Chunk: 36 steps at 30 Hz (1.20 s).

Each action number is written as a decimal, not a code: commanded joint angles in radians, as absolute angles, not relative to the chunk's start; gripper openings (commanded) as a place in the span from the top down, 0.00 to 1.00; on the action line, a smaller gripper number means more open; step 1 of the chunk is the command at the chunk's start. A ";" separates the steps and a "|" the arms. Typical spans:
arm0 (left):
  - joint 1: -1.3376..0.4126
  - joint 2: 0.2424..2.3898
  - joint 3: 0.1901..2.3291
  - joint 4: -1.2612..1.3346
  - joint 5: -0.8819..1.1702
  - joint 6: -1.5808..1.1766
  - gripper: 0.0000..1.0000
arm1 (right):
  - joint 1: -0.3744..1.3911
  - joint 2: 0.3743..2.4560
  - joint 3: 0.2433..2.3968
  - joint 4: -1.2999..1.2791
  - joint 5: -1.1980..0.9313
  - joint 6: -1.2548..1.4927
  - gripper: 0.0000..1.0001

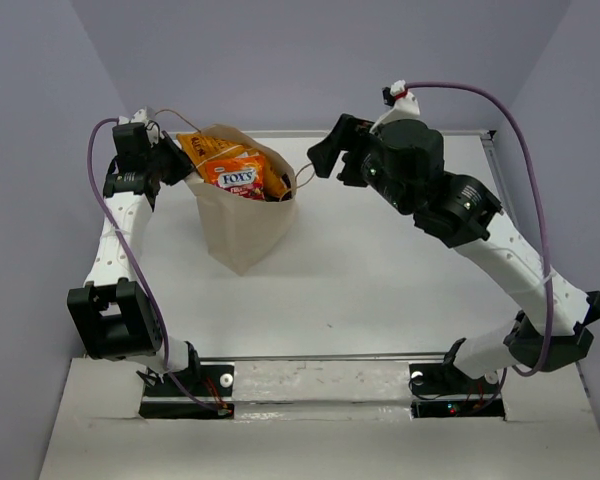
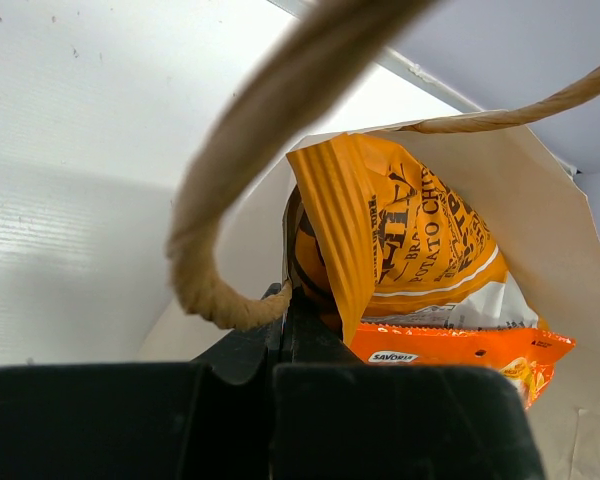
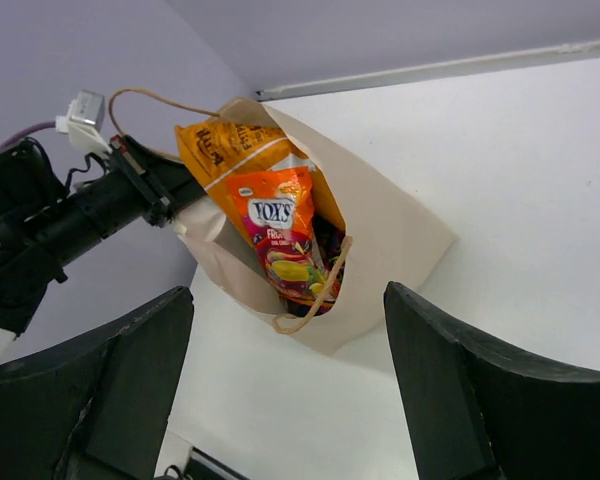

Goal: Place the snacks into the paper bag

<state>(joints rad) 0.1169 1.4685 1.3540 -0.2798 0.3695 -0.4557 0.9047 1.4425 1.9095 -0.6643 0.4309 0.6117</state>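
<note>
The tan paper bag (image 1: 242, 225) stands at the back left, mouth open. An orange packet (image 1: 208, 148) and a red-orange packet (image 1: 242, 178) stick out of its top; something dark (image 3: 327, 243) lies deeper inside. No teal, brown or purple packet shows clearly. My left gripper (image 1: 183, 170) is shut on the bag's left rim (image 2: 283, 262), and a cord handle (image 2: 210, 290) loops just over its fingers. My right gripper (image 1: 332, 160) is open and empty, held in the air right of the bag. In the right wrist view the bag (image 3: 390, 235) sits between its fingers (image 3: 100, 400).
The white table (image 1: 380, 280) is walled by grey panels at the back and sides. A metal strip (image 1: 320, 358) runs along the near edge by the arm bases. No packets lie on the table.
</note>
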 commanded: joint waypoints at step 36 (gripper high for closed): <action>-0.047 1.341 1.345 -0.207 0.474 0.089 0.87 | 0.674 2.158 2.522 -0.256 -0.090 0.385 0.99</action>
